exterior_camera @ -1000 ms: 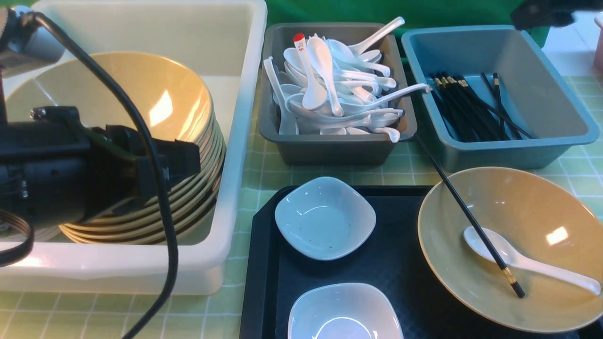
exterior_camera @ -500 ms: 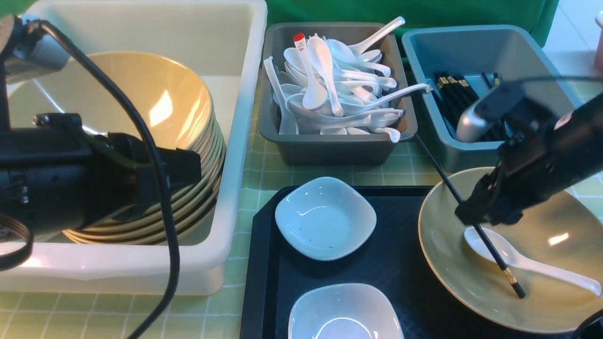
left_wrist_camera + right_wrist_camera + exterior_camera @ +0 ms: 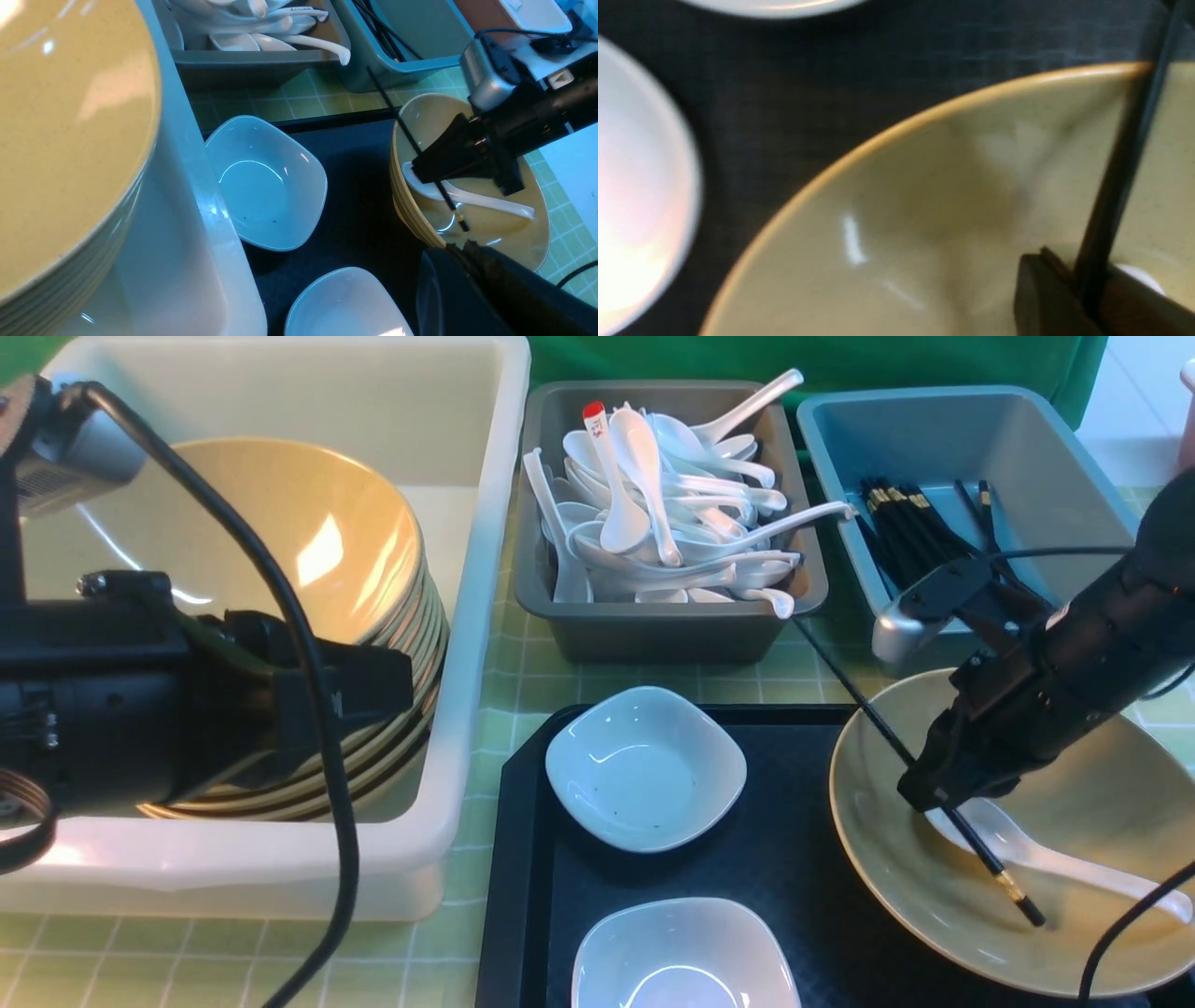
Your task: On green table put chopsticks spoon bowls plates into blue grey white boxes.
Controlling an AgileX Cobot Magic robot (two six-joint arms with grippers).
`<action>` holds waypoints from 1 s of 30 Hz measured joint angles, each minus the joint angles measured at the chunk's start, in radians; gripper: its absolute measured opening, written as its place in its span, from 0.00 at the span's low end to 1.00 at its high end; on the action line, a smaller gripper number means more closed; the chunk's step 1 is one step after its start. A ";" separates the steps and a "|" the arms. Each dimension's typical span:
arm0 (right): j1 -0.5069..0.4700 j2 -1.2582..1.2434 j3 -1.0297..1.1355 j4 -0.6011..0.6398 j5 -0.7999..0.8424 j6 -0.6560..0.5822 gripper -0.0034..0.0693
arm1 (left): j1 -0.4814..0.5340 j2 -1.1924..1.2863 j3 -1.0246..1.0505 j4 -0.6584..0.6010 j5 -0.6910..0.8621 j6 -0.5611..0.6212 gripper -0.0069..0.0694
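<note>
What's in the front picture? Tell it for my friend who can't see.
The right tool pinches a black chopstick lying across a tan bowl with a white spoon inside, on a black tray. Nearby stand a white box, a grey box and a blue box.

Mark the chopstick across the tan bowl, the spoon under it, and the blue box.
chopstick (image 3: pixel 868 712): front view, thin end of the shaft.
spoon (image 3: pixel 1083 870): front view, handle.
blue box (image 3: pixel 934 439): front view, inner far wall.
</note>
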 joint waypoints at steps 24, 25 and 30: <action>-0.144 0.304 -0.490 0.003 -0.480 0.416 0.25 | 0.000 0.000 0.000 0.000 -0.001 -0.001 0.09; -0.144 0.304 -0.490 0.003 -0.480 0.415 0.28 | 0.000 0.000 0.000 0.000 0.003 -0.001 0.09; -0.144 0.246 -0.490 0.003 -0.427 0.378 0.47 | 0.000 0.000 0.000 0.000 0.020 -0.001 0.09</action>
